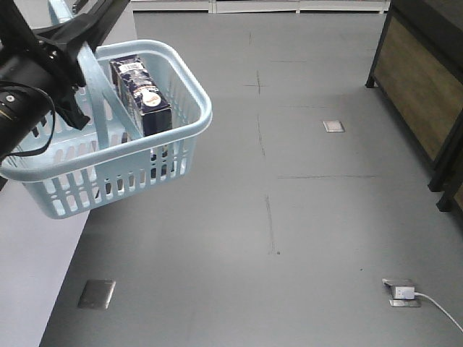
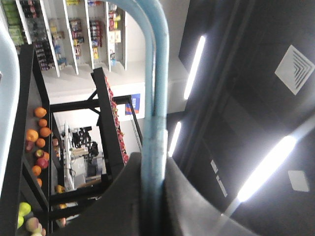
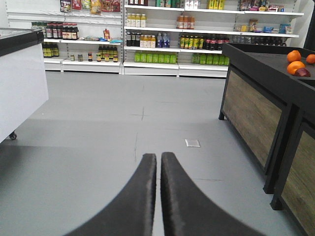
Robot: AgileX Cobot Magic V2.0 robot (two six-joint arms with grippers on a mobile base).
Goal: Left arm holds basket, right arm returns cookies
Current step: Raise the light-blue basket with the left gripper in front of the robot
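One light blue basket [image 1: 79, 191], one box of cookies [image 1: 142, 90], three metal floor plates [image 1: 333, 126], one white cable [image 1: 441, 311].

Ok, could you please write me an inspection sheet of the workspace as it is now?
Surface: grey floor, two metal floor plates, one floor socket.
Job's things: light blue basket hangs off the floor; cookies box stands inside it.
Clutter: nothing seen.
Grippers: left gripper shut on basket handle; right gripper shut, empty.
Cables: white cable runs from the floor socket; black cable loops at the left arm.
Surroundings: stocked shelves, black stand with oranges, white counter.
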